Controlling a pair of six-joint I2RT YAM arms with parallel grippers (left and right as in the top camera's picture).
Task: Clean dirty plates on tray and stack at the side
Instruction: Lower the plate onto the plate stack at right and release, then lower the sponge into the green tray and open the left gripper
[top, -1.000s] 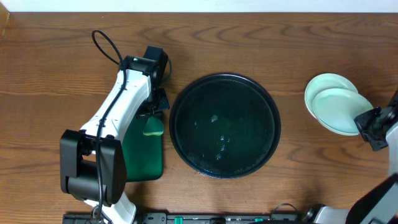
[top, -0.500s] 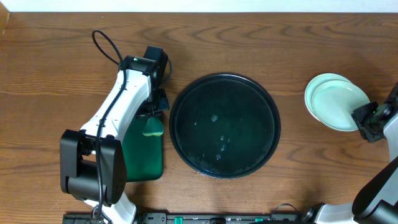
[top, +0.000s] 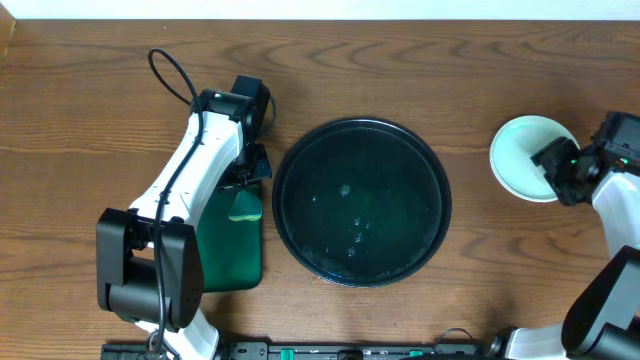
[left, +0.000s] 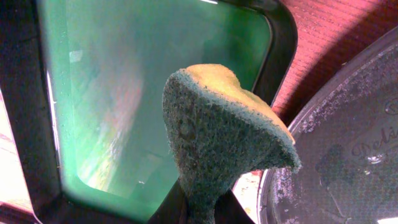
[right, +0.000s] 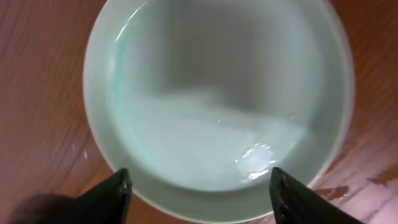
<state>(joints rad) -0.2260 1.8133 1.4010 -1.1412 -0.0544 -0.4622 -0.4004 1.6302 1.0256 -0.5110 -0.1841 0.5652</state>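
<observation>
White plates (top: 518, 152) sit stacked beside black tray (top: 400, 240), seemingly clean; right gripper (top: 556, 167) jaws gape empty; left gripper (top: 252, 168) jaws pinch sponge (top: 245, 206), parked.

White-shelled arm (top: 190, 165), black joints, looped black cable (top: 153, 60)

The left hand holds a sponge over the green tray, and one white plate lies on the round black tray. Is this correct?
Not fully. The round black tray carries no plate: the overhead view shows it bare, and the white plates sit on the table at the far right. The rest is right: the left hand holds the sponge over the green tray.
</observation>
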